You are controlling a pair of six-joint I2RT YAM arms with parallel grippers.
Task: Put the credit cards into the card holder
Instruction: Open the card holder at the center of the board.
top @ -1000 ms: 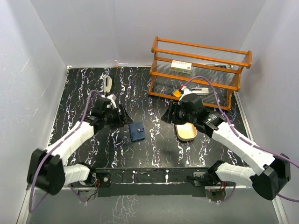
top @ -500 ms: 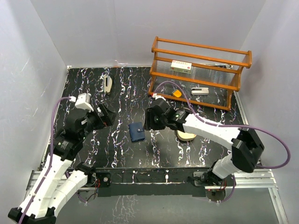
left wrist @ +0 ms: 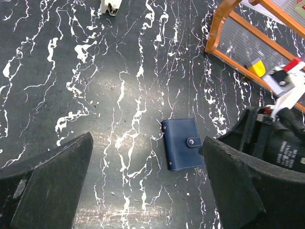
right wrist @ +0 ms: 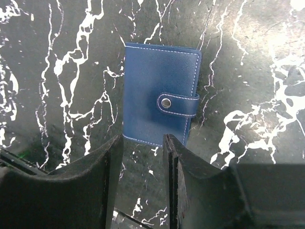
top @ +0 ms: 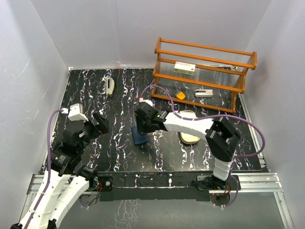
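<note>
Hovering right over the table's middle, the right gripper (right wrist: 141,138) had the card holder (right wrist: 159,102) dead ahead at 12 o'clock in its own camera, the wallet's near edge just beside the fingertips. The jaws stood only partly apart, a narrow gap, with nothing between them. The card holder lay flat and snapped closed. Its long axis ran 12 to 6, in line with the fingers' reach, and its snap tab wrapped round the 3 o'clock edge.

From overhead, the right arm was plainly the nearer one, with its wrist partly covering the wallet. The left gripper (left wrist: 146,138) hung well apart, off at 9 o'clock from the wallet, jaws spread as wide as they go and holding nothing.

My read: the closed tab was the crux, and it faced 3 o'clock, away from the left arm.

A gold tray (top: 189,138) sat at 3 o'clock from the wallet; no credit cards could be made out.

The wallet itself showed no writing. The box (top: 185,67) on the wooden rack (top: 205,71) carried red lettering too small to read, and a label on the right arm's housing was just as illegible.
</note>
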